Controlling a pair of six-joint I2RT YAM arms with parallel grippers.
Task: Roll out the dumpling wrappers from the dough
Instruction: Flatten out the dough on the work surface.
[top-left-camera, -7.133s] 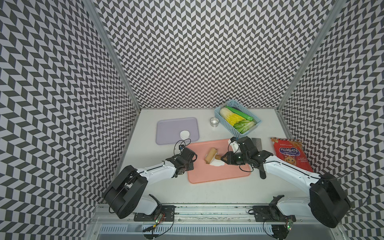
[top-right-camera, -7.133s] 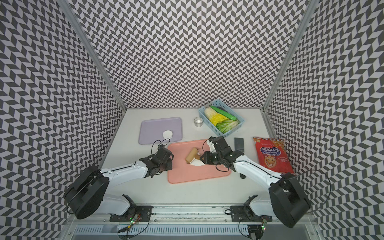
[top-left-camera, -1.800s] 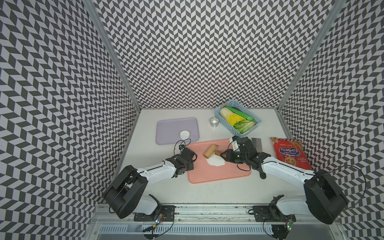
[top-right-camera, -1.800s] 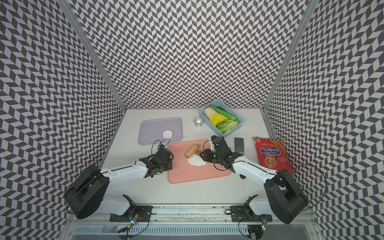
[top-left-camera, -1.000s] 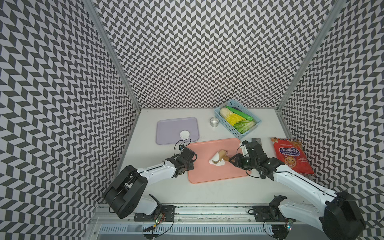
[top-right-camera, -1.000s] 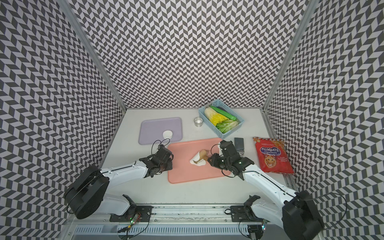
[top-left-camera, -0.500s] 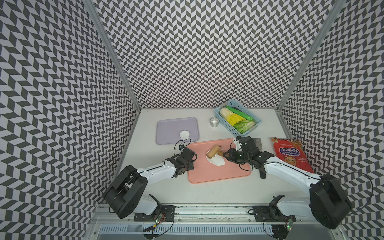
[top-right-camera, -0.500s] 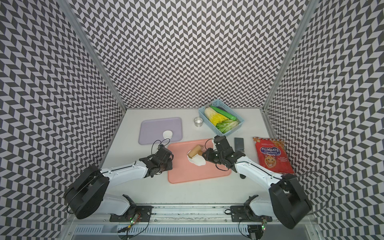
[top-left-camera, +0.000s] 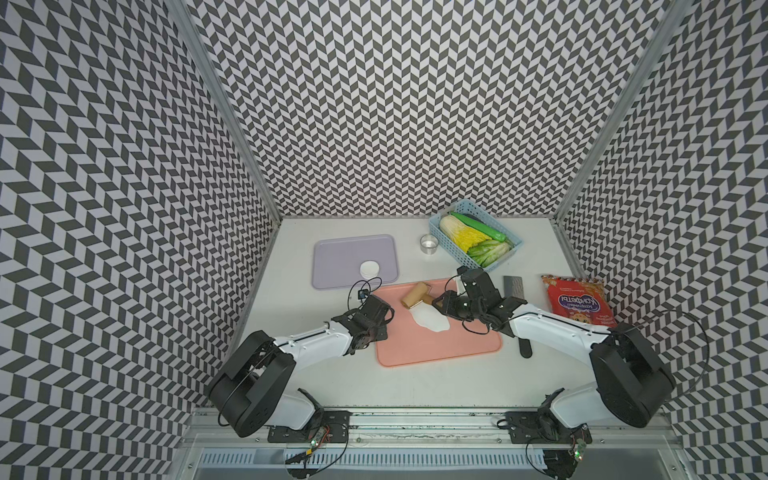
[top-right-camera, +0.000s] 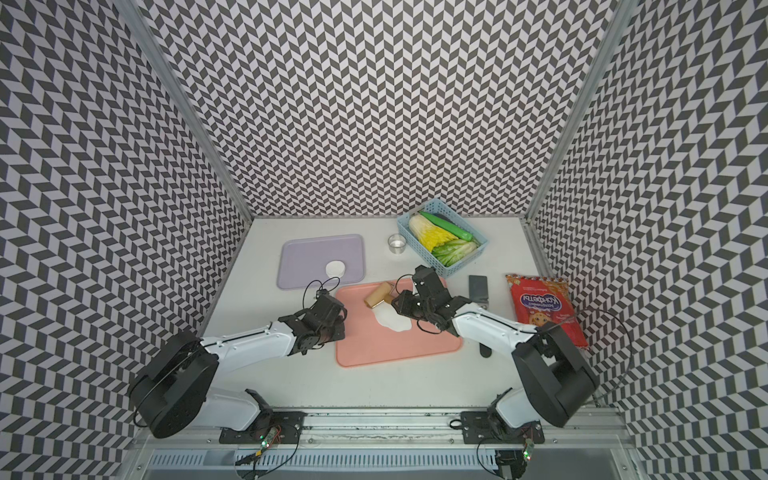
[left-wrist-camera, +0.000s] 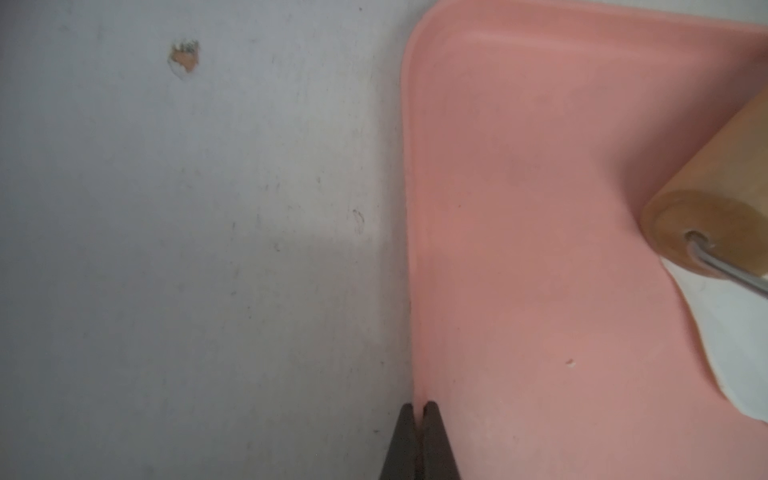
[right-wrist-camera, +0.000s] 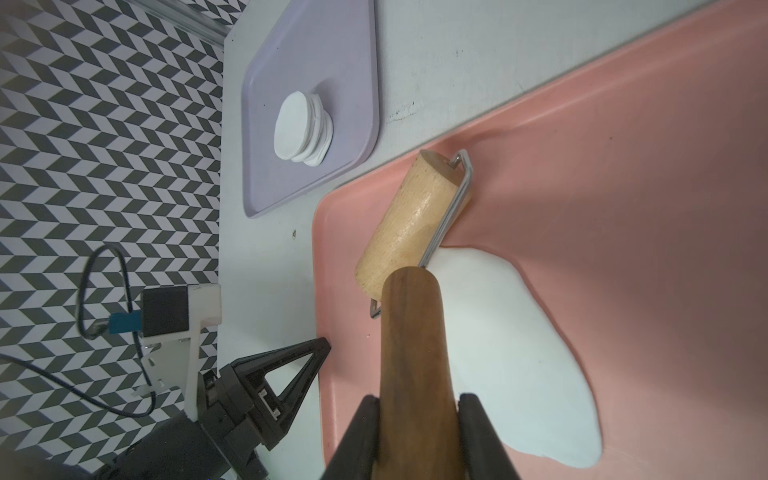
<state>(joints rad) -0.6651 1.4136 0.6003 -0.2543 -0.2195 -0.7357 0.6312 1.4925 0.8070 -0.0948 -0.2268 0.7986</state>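
Note:
The dough (top-left-camera: 428, 322) (top-right-camera: 392, 321) is a flat, blobby white sheet on the pink tray (top-left-camera: 457, 349). A wooden roller (top-left-camera: 415, 294) (right-wrist-camera: 407, 224) rests at the dough's far-left end. My right gripper (right-wrist-camera: 417, 399) (top-left-camera: 446, 305) is shut on the roller's dark handle (right-wrist-camera: 415, 340). My left gripper (left-wrist-camera: 419, 405) (top-left-camera: 380, 330) is shut, pinching the pink tray's left rim (left-wrist-camera: 411, 249). The dumpling wrappers (top-left-camera: 369, 268) (right-wrist-camera: 301, 124) lie as a small stack of round white discs on the lavender tray (top-left-camera: 345, 253).
A metal ring cup (top-left-camera: 429, 244) stands behind the pink tray. Beside it is a blue basket (top-left-camera: 453, 251) of vegetables. A dark grey tool (top-left-camera: 514, 286) lies partly under my right arm, with a red snack bag (top-left-camera: 577, 305) at the far right.
My right gripper has pushed the roller back and to the left across the dough, to the sheet's far-left end. The left arm has not moved.

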